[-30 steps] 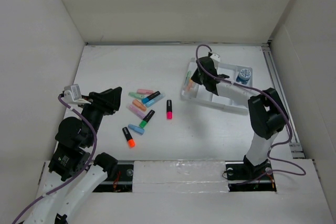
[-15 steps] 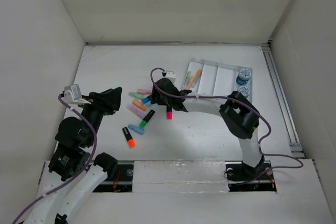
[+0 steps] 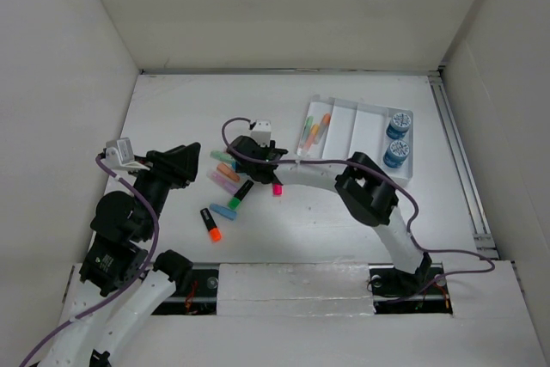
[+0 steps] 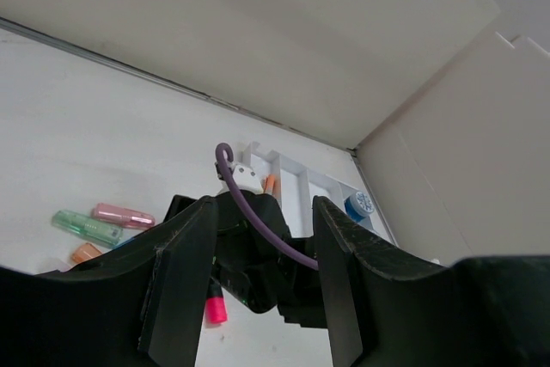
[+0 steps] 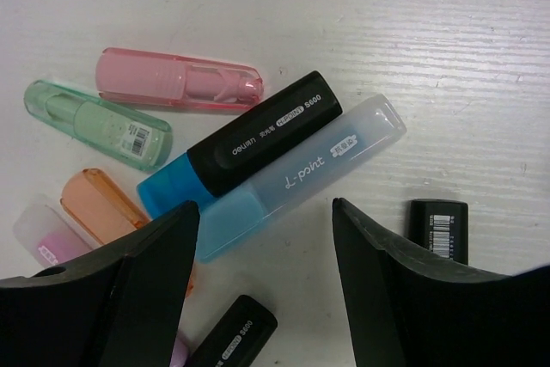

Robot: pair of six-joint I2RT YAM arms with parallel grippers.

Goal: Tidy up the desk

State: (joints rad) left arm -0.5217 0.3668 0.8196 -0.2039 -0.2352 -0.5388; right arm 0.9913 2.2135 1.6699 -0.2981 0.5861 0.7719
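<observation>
Overhead, a plain white desk filling the floor between white walls, with both arm bases at its near edge. Left of centre, a loose scatter of highlighters.

Stretched far across to that scatter, the right gripper, poised just above it with fingers spread wide and nothing held. Beneath the gap between the fingers, in the right wrist view, a translucent light blue highlighter lying diagonally. Touching along its side, a black highlighter with a blue cap. Beyond those two, a translucent pink highlighter, and just beside it a translucent green highlighter. By the left finger, an orange cap end, partly hidden. Near the right finger, a black barrel end with a barcode label.

Near the desk's left edge, the left gripper, raised above the surface and aimed toward the scatter, fingers parted and empty.

Closer to the near edge, a black highlighter with an orange cap. Beside the right arm, a black highlighter with a pink cap.

Toward the far right corner, a small white compartmented tray flat on the desk. In its leftmost compartment, a pale green highlighter and two orange highlighters side by side. In its rightmost compartment, two round blue-topped containers, one behind the other.
</observation>
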